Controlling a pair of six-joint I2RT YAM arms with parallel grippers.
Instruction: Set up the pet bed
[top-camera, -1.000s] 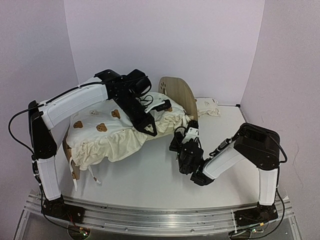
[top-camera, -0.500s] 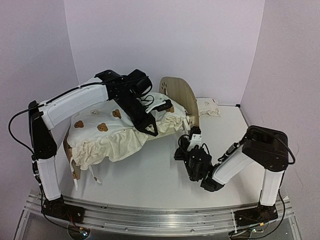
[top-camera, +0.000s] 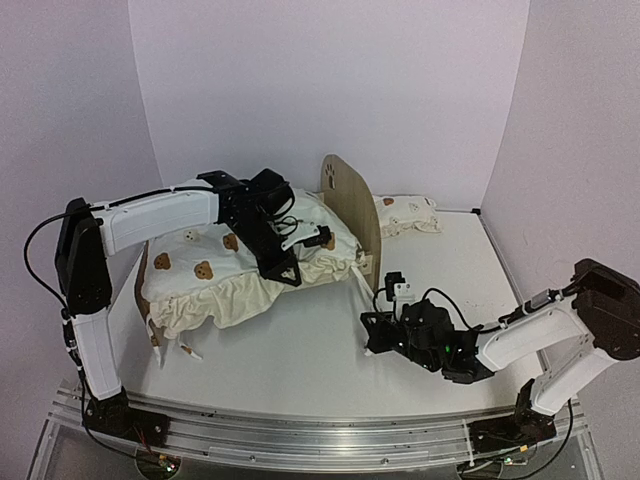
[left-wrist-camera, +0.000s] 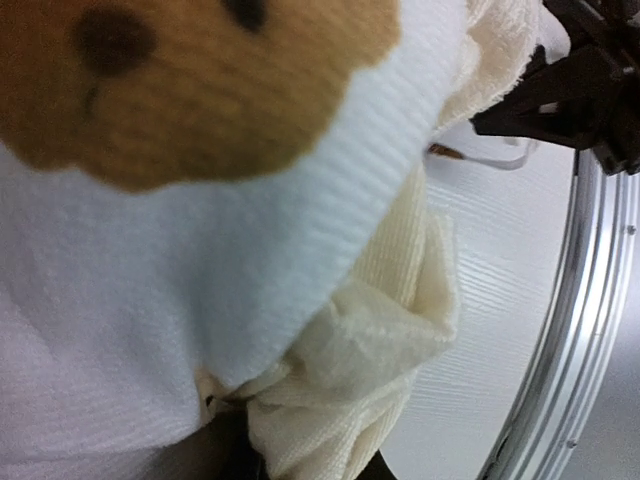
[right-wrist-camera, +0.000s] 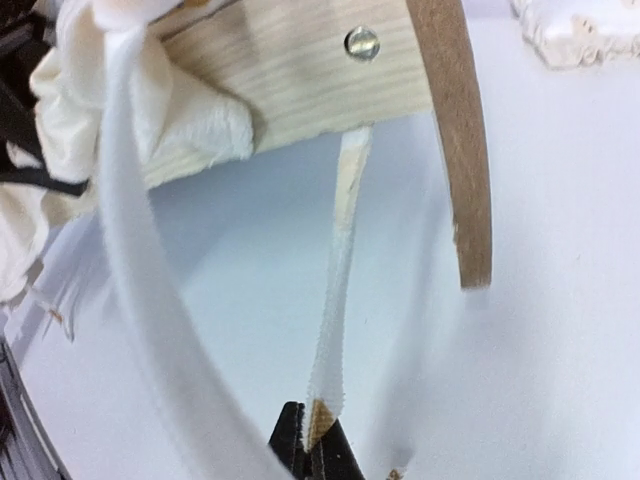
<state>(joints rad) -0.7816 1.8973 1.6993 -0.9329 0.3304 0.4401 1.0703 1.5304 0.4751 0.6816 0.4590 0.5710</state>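
Near the front of the table (top-camera: 290, 365), the right gripper (right-wrist-camera: 312, 442) is pinched shut on the end of a thin white strap (right-wrist-camera: 338, 280). The strap is pulled down and away from the wooden side of the pet bed (top-camera: 352, 195), which is set on the table's left half. Cream bedding (top-camera: 200, 285) is piled on it, and its ruffled edge is clamped by the left gripper (top-camera: 285, 272). A small pillow (top-camera: 408, 212) is seen behind the headboard.

**Soft Furnishings and Surroundings**

Cream bear-print bedding (top-camera: 220, 278) with a ruffled edge lies heaped over the left half of the white desk (top-camera: 300, 350). A small pillow (top-camera: 408, 213) in matching print rests towards the back. A thin white tie ribbon (right-wrist-camera: 335, 300) stretches taut above the desk. Lavender walls (top-camera: 330, 80) stand behind, and a metal rail (top-camera: 300, 432) lines the near edge.
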